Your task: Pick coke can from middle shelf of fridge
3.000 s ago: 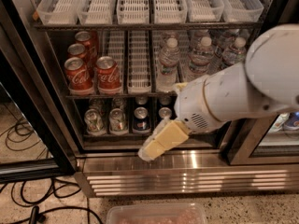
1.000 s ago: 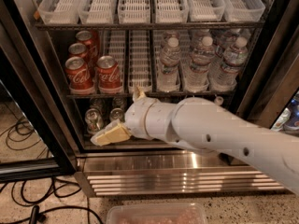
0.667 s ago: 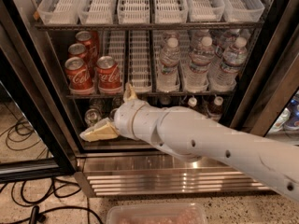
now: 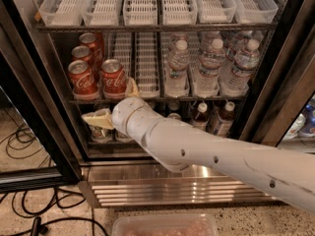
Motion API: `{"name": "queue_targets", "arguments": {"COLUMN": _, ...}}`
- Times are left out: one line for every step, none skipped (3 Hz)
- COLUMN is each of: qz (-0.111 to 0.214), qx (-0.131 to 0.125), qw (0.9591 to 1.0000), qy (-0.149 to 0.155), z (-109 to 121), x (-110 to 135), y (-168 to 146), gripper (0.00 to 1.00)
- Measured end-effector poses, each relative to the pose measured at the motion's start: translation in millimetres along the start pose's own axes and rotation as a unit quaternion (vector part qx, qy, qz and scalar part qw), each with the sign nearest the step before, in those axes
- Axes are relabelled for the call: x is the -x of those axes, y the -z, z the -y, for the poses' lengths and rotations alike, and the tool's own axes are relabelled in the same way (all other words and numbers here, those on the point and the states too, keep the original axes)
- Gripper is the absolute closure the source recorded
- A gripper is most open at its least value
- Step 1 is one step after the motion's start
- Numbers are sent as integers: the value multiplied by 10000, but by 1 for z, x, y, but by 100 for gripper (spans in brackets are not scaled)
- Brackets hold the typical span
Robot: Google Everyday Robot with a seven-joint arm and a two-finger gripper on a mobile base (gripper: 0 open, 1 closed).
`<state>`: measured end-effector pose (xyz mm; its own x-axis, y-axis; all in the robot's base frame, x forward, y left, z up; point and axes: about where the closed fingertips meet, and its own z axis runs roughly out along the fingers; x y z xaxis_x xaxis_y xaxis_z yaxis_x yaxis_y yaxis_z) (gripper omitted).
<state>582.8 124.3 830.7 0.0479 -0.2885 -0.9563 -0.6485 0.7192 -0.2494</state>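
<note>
Several red coke cans stand at the left of the middle shelf (image 4: 197,99) of the fridge (image 4: 34,112); the two front ones are the left can (image 4: 81,79) and the right can (image 4: 114,76). My white arm reaches in from the lower right. My gripper (image 4: 114,103) is at the shelf's front edge, just below the front right can. One cream finger (image 4: 97,118) points left under the shelf, the other (image 4: 132,88) points up beside the right can. The gripper is open and holds nothing.
Clear water bottles (image 4: 209,63) fill the right of the middle shelf. White slotted trays (image 4: 142,4) sit on the shelf above. Dark bottles (image 4: 224,117) and silver cans (image 4: 101,134) stand on the lower shelf. The ribbed steel base (image 4: 172,186), floor cables (image 4: 29,215) and a clear tub (image 4: 165,225) lie below.
My arm has swung left and come down. The gripper went to the middle shelf's edge under the front right coke can.
</note>
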Motion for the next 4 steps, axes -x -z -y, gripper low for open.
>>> {"name": "queue_targets", "arguments": {"qz": 49, "qx": -577, "qw": 9983, "qy": -49, "z": 23, "x": 0, "y": -6, "gripper": 12}}
{"name": "queue_targets", "arguments": {"qz": 51, "qx": -991, "qw": 9950, "qy": -107, "z": 40, "x": -1, "y": -5, "gripper": 14}}
{"name": "queue_targets", "arguments": {"qz": 59, "qx": -1232, "qw": 9922, "qy": -159, "z": 50, "x": -1, "y": -5, "gripper": 22}}
{"name": "queue_targets", "arguments": {"qz": 71, "qx": -1342, "qw": 9906, "qy": -252, "z": 54, "x": -2, "y": -7, "gripper": 34}}
